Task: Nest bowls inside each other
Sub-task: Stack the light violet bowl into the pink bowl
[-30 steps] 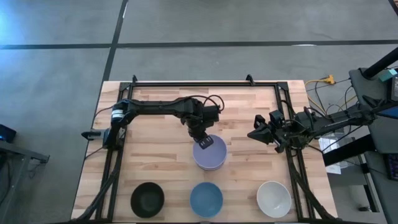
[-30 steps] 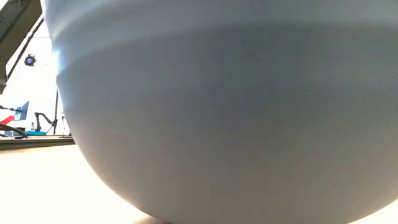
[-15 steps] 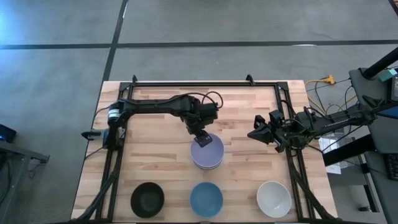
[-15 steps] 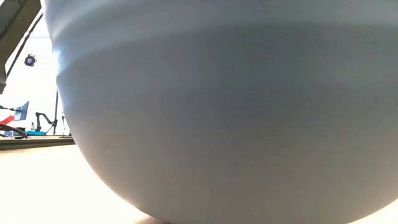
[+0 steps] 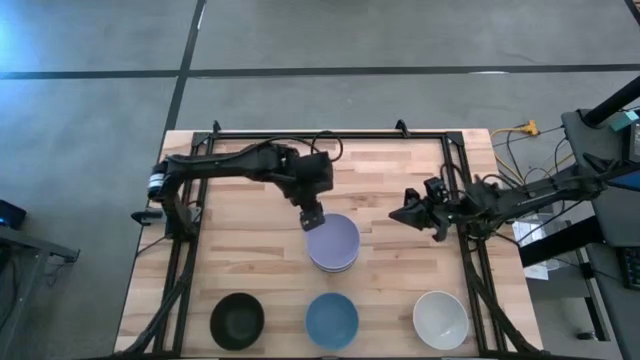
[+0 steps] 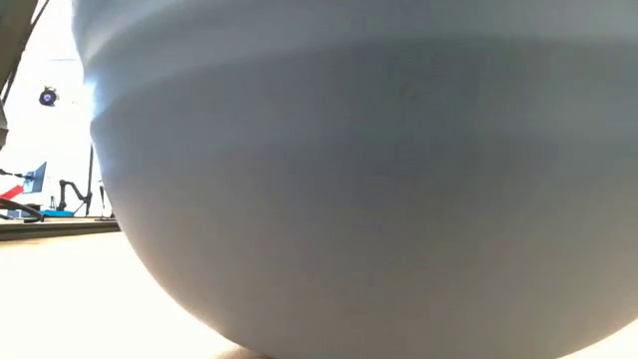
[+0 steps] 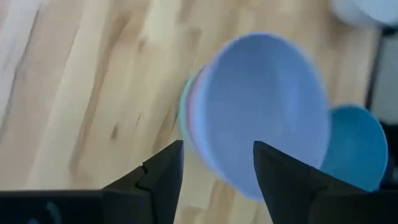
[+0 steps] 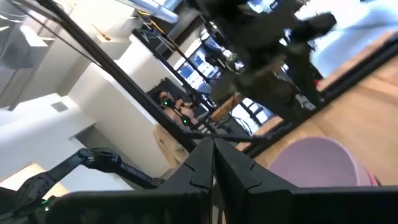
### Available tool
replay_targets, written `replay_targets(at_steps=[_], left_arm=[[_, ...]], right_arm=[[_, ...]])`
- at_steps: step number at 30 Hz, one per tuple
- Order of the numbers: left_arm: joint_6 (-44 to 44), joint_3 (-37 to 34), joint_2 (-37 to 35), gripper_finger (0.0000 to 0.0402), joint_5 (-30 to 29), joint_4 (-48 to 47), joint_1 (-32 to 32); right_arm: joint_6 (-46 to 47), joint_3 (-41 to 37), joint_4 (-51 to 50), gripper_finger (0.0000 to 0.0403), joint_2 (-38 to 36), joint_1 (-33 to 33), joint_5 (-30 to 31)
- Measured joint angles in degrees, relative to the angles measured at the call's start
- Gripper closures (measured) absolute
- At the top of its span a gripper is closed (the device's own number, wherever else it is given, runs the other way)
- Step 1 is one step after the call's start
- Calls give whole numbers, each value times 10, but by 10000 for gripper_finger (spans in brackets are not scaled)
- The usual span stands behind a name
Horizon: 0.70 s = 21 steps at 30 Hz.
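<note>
Stack of nested bowls (image 5: 333, 245) sits at the middle of the surface (image 5: 250, 260), lavender bowl (image 5: 332, 238) on top; the left wrist view shows pink and green rims peeking out beneath it. Left claw (image 5: 311, 214) hangs just off the stack's far-left rim, jaws partly open, holding nothing. Right claw (image 5: 411, 213) waits near the right edge, pinched shut and empty.

Three bowls remain loose along the near edge: black bowl (image 5: 238, 320) toward the left corner, blue bowl (image 5: 332, 319) at centre, white bowl (image 5: 440, 319) toward the right corner. The low view is filled by one pale bowl wall, so nothing useful there.

Risks from here:
- Lavender bowl looks seated slightly off-centre on the stack. If it rests tilted, the next bowl dropped in may rock or slide off.
- Open left claw is close to the stack rim. A low sideways swing could clip the rim and shove or topple the whole stack.
- Stack is growing tall. A release from too high could bounce the incoming bowl out.
- Near-edge bowls lie close to the surface's edge. A rim pinch that slips could push one over the side.
- Both arms reaching for the centre together could collide over the stack.
</note>
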Motion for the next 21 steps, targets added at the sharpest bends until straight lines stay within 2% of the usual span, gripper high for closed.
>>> replay_targets(at_steps=[2,4,6,8,10,15,21], left_arm=[[71,-31,-22,224,25,39,-5],[120,-77,-45,224,91,100,-5],[138,-134,-68,224,179,185,2],[129,-193,-91,224,229,260,9],[108,-249,-114,224,234,315,16],[93,-357,-153,224,235,378,30],[94,-425,-176,224,241,437,35]], right_arm=[[17,4,8,394,23,0,0],[26,14,19,394,52,0,0],[27,29,29,394,83,0,0],[28,51,40,394,114,0,0],[26,78,40,394,145,4,0],[4,148,40,394,215,16,0],[-8,213,34,394,277,29,-2]])
